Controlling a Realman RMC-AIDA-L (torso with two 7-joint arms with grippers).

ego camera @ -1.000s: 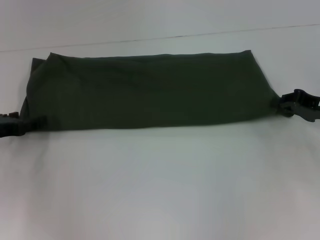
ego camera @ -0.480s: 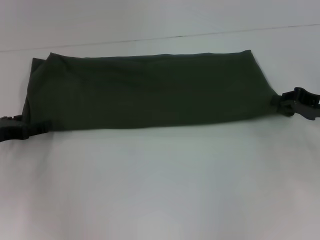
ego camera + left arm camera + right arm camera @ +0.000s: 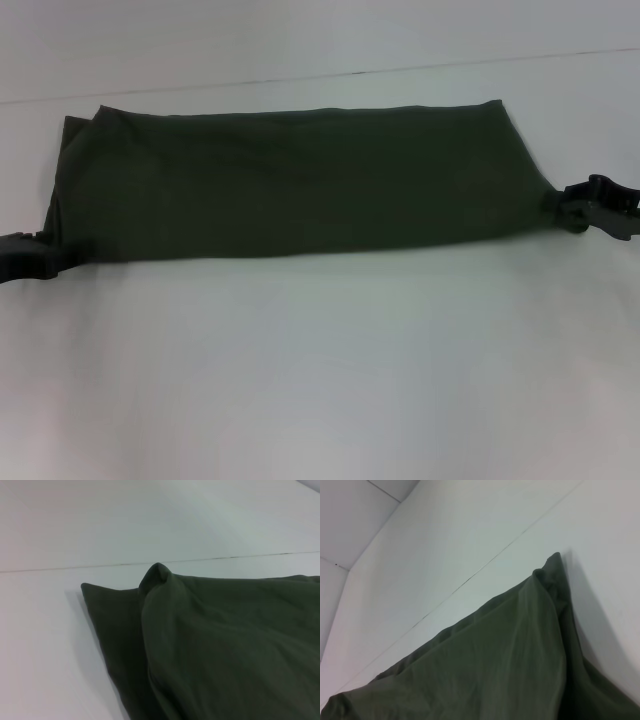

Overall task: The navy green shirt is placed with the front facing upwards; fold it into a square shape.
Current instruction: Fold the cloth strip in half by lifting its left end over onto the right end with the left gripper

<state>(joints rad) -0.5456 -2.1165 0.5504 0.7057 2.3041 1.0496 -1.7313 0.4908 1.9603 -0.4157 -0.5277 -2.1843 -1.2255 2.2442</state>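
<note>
The navy green shirt point(image 3: 290, 180) lies on the white table as a long band running left to right, plain green side up, with no lettering in sight. My left gripper point(image 3: 40, 258) sits low at the band's near left corner, touching its edge. My right gripper point(image 3: 568, 208) is at the near right corner, where the cloth is drawn to a point between its shut fingers. The left wrist view shows the shirt point(image 3: 225, 645) close up with a raised fold. In the right wrist view the shirt point(image 3: 485, 665) rises toward the camera.
The white table point(image 3: 320, 370) stretches wide in front of the shirt. A thin dark seam point(image 3: 330, 73) runs across the surface behind the shirt.
My left gripper has come down a little at the shirt's near left corner and begun to close. The right gripper and the shirt have stayed put.
</note>
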